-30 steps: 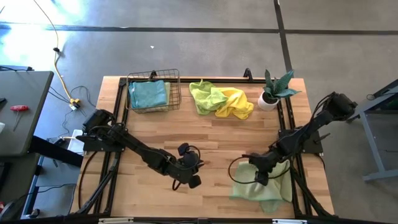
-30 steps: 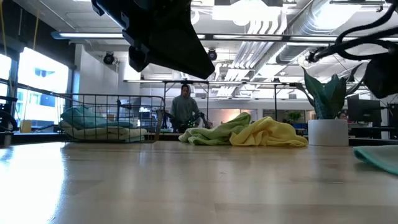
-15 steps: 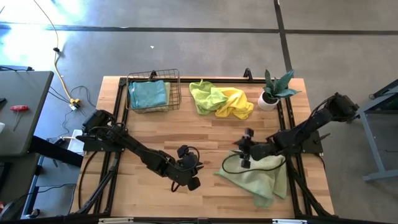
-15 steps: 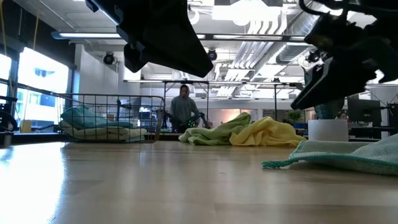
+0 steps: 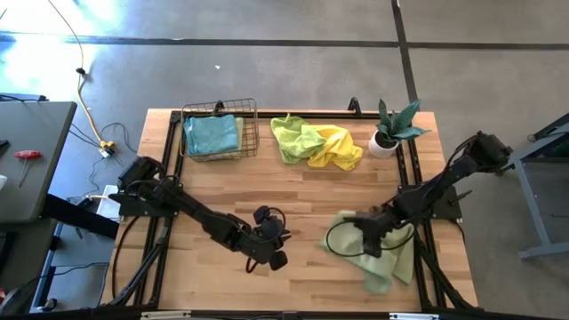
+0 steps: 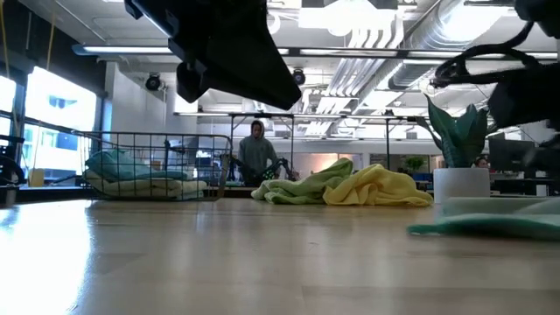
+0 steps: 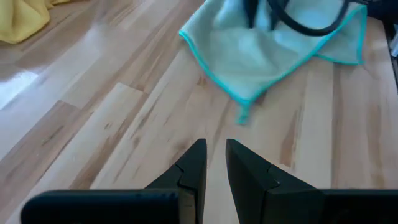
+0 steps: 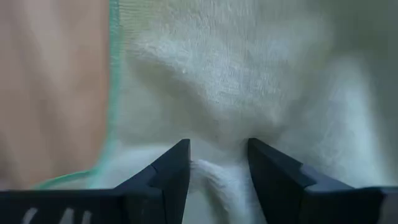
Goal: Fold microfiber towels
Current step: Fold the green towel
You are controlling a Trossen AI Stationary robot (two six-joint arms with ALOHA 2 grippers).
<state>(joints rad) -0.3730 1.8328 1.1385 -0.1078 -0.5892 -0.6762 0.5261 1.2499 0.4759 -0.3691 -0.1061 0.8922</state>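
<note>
A light wooden table [image 5: 293, 191] is seen from above on a grey concrete floor, with a wire basket [image 5: 220, 132] at the upper left of its surface and a potted plant [image 5: 394, 129] at the upper right. A blue towel [image 5: 212, 135] is held in the basket, and a lime green towel [image 5: 295, 138] lies crumpled touching a yellow towel [image 5: 339, 147] at the upper middle of the table. At the lower right of the high view, the right gripper [image 5: 369, 242] is lowered onto a pale green towel [image 5: 382, 262] that is spread unevenly on the wood; in the right wrist view a ridge of that cloth lies loose between the parted fingers [image 8: 171, 171]. The left gripper [image 7: 213, 163] is held well above bare wood at the lower centre of the table, its fingers nearly together with nothing between them. A person [image 6: 256, 155] is visible in the room behind the table.
</note>
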